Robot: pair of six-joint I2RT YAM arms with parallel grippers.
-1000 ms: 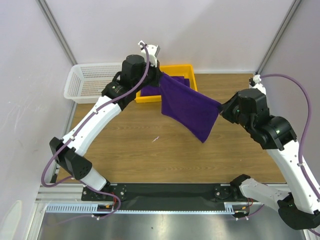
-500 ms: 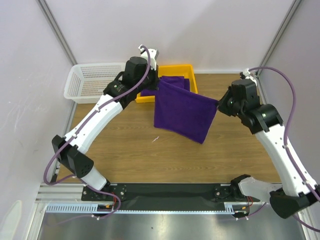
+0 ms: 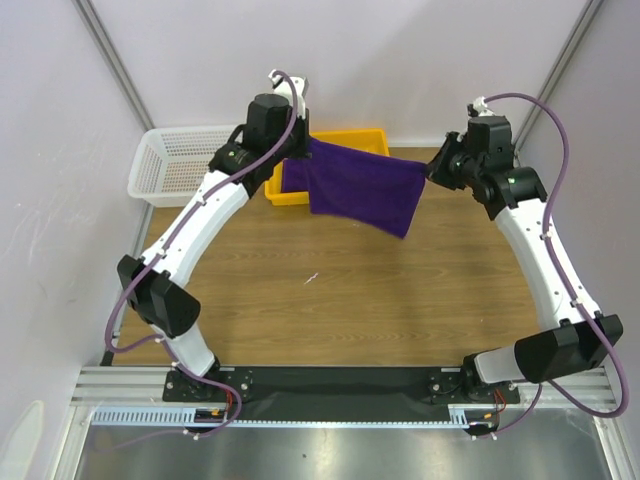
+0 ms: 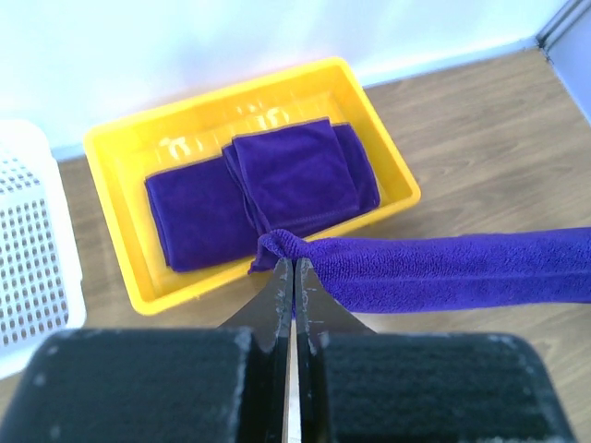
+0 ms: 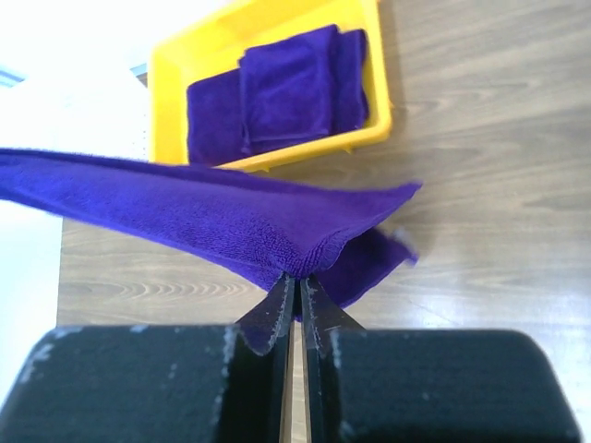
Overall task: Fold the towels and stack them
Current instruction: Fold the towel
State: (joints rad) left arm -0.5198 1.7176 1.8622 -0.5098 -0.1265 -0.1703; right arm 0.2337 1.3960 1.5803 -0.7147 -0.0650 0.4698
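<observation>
underneath everything, a wooden table (image 3: 330, 300), closed in by pale walls (image 3: 400, 60) on three sides. over it, two white-and-black arms: left arm (image 3: 200, 220) stretched up and away toward the far edge, right arm (image 3: 545, 260) bent in a tall arc on the other side, both wrists near the back wall.

strung between the two wrists, clear of the table, one deep purple towel (image 3: 360, 185). top edge pulled fairly taut from corner to corner, the rest hanging below, lower on the right-hand side and ending in a drooping corner. in the top view, partly in front of the yellow tray (image 3: 350, 135). from the left wrist, seen edge-on as a thick terry strip running off to the right; from the right wrist, as a sagging sheet running off to the left.

at the far left corner, a white plastic basket (image 3: 170, 165) with perforated walls, just beside the tray. the tray itself against the back wall. inside it, folded towels (image 4: 295, 171), the same purple, lying flat and overlapping, a smaller folded piece on top of a wider one.

left gripper (image 4: 294, 277): fingers pressed together, clamped on a bunched corner of the hanging towel. right gripper (image 5: 297, 286): likewise squeezed tight on the opposite corner, cloth doubled over at the pinch.
</observation>
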